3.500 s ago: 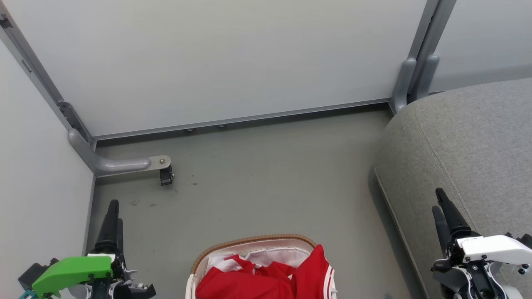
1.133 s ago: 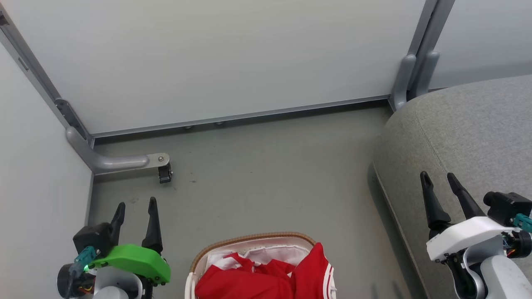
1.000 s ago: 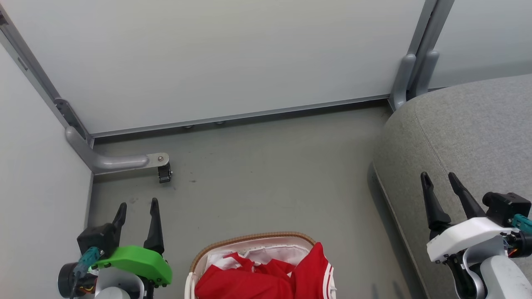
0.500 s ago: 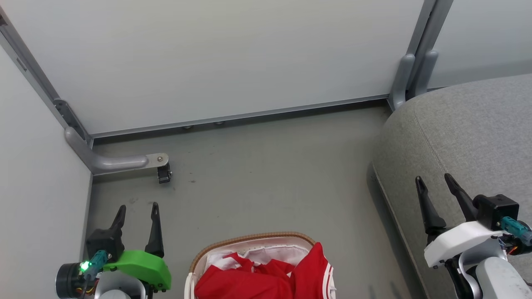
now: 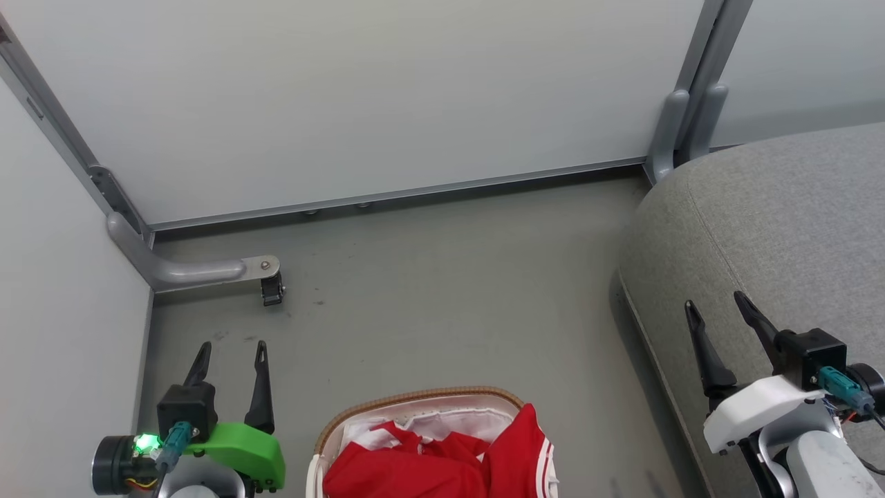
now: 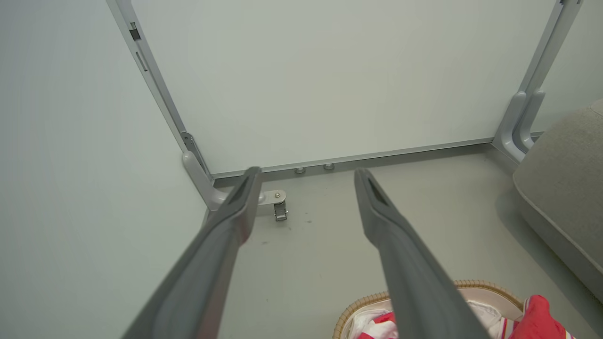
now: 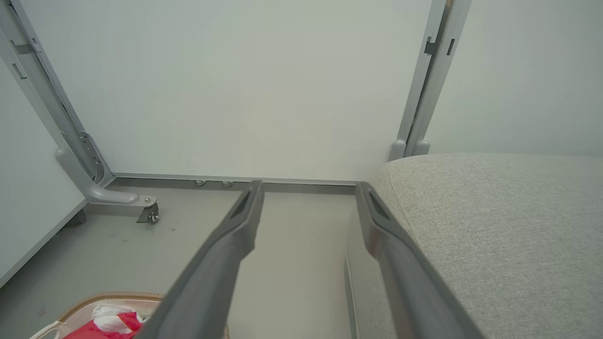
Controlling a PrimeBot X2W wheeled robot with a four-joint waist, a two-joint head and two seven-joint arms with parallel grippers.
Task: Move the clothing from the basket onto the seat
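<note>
Red clothing [image 5: 442, 463] with white stripe trim lies heaped in the white basket [image 5: 422, 399], whose brown woven rim shows at the bottom centre of the head view. The basket [image 6: 372, 301] and clothing [image 6: 537, 322] also sit at the lower right of the left wrist view. The grey seat [image 5: 781, 228] fills the right side. My left gripper [image 5: 231, 346] hangs open over the floor, left of the basket, nothing between its fingers. My right gripper [image 5: 715, 304] stands open at the seat's front edge, holding nothing. In the right wrist view the seat [image 7: 494, 226] lies to the right and the clothing [image 7: 101, 327] at the lower left.
White partition panels close the back and left. A grey metal foot with a small caster [image 5: 271, 294] juts onto the grey floor [image 5: 442, 297] at the left. A grey post [image 5: 681, 124] stands behind the seat's corner.
Both grippers have stayed open and turned at the wrist over the last seconds. In the last second each has drifted slightly lower in the head view. The basket and clothing have not moved.
</note>
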